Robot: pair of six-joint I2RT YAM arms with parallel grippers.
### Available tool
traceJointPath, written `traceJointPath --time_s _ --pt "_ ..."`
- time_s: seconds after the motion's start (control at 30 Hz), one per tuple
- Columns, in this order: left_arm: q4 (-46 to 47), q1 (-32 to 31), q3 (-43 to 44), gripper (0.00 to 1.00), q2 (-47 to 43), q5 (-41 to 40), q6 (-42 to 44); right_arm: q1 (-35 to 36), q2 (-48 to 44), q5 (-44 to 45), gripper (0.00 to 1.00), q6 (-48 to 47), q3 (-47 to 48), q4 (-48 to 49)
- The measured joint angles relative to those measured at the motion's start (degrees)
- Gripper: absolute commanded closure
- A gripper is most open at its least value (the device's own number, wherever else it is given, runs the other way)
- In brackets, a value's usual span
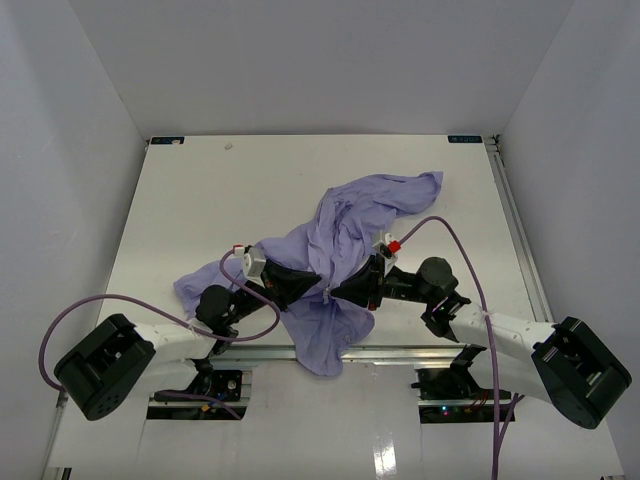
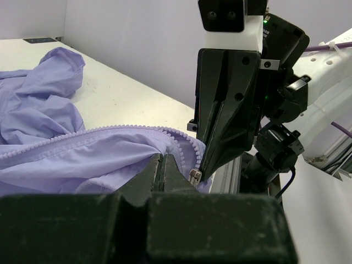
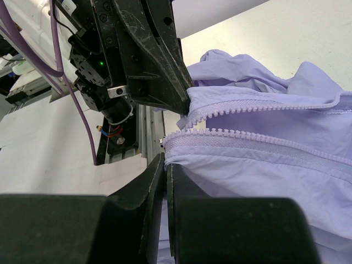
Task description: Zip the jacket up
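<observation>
Looking down from the top, the jacket lies in a soft heap in the middle of the table. The left gripper and the right gripper meet tip to tip at the near end of the heap. Each one is pinched shut on a bit of the jacket. From both tips most of the cloth runs away toward the far side.

From the left wrist, the left gripper is closed tight on the purple cloth right at its tips. The right gripper stands just past it, pointing sideways and closed, with the small metal slider at its tips. One row of zipper teeth starts there and runs off to the left of the left gripper.

From the right wrist, the right gripper is shut on the jacket edge, just under the end of the lower teeth row. The left gripper holds the end of the upper teeth row just above it. Both rows lie side by side, not yet joined, and stretch off to the right of the right gripper. I think the next move has to go along that line, and the right gripper is the one nearest the slider.
</observation>
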Motion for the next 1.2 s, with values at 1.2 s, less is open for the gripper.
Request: traceJointPath --time_s 1.2 --pt "0.04 0.00 -0.72 1.00 -3.39 -1.36 0.66 0.19 3.91 -0.14 0.92 3.17 0.00 4.62"
